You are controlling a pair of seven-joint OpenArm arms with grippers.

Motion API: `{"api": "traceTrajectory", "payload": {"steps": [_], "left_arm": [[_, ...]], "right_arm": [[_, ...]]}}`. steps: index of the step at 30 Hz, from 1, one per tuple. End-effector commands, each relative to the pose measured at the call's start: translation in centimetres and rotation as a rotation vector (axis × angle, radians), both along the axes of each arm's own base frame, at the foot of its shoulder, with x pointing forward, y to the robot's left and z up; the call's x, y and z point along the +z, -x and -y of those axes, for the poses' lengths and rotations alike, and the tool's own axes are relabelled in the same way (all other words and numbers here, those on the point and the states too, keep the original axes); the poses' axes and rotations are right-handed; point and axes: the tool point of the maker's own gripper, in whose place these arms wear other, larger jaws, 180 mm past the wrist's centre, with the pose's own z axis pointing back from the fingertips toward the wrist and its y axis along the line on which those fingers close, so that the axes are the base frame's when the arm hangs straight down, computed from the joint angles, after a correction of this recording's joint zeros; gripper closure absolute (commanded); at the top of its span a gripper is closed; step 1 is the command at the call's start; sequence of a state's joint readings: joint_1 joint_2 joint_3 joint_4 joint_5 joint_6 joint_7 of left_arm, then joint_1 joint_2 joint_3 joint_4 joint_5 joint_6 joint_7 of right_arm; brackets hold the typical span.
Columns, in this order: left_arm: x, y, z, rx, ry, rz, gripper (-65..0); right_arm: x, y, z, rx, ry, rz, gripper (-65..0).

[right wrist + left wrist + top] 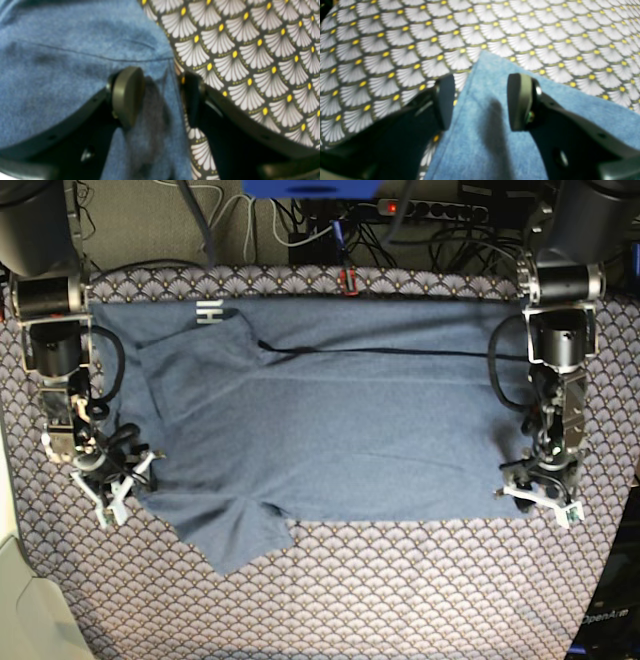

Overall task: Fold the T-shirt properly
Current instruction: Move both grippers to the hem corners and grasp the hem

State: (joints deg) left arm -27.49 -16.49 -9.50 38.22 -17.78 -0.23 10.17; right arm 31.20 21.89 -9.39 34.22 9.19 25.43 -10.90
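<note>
The T-shirt (330,430) is lying flat across the patterned surface (400,600), long axis side to side; both grippers are sitting at its near corners, left (480,100) and right (165,97), fingers spread, straddling the fabric edge.

Your right hand (162,97) sits low over the T-shirt (62,62), fingers apart. The left finger's pad (128,96) is over blue fabric; the right finger (192,100) is over the scale-patterned tabletop (250,50). The shirt's edge runs between them, with a shadowed strip of cloth in the gap. A seam line crosses the fabric above. The near fingers are blurred.
</note>
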Motion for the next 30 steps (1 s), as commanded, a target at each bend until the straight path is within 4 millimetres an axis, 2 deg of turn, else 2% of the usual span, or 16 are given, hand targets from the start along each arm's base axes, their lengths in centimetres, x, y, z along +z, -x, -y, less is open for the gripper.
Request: {"api": "traceTrajectory", "payload": {"steps": [1,10,12,16,18,25,30], "left_arm": [[2.8,-1.6,-0.7,0.002,-0.021,0.074,-32.8],[2.7,-1.6,-0.8,0.006,-0.022,0.072,-32.8],[2.7,-1.6,-0.9,0.007,-0.022,0.072,-32.8],[2.7,-1.5,-1.0,0.010,-0.024,0.072,-32.8],[2.8,-1.6,-1.1,0.014,-0.024,0.075,-32.8],[2.0,-1.9,-3.0,0.069,-0.036,0.088,-32.8],[1.3,-1.9,-3.4,0.087,-0.039,0.084,-32.8]], "right_arm": [[2.4,-1.8,0.7,-0.007,0.009,0.063,-30.6],[2.2,-1.9,-0.4,0.003,-0.007,0.064,-28.5],[2.1,-2.0,-1.0,0.008,-0.015,0.063,-23.1],[2.1,-2.0,-1.4,0.012,-0.019,0.063,-6.1],[2.0,-2.0,-1.3,0.012,-0.019,0.061,-1.0],[2.0,-2.0,-1.4,0.013,-0.020,0.061,0.0],[2.0,-1.9,-1.4,0.013,-0.020,0.060,0.0]]}}
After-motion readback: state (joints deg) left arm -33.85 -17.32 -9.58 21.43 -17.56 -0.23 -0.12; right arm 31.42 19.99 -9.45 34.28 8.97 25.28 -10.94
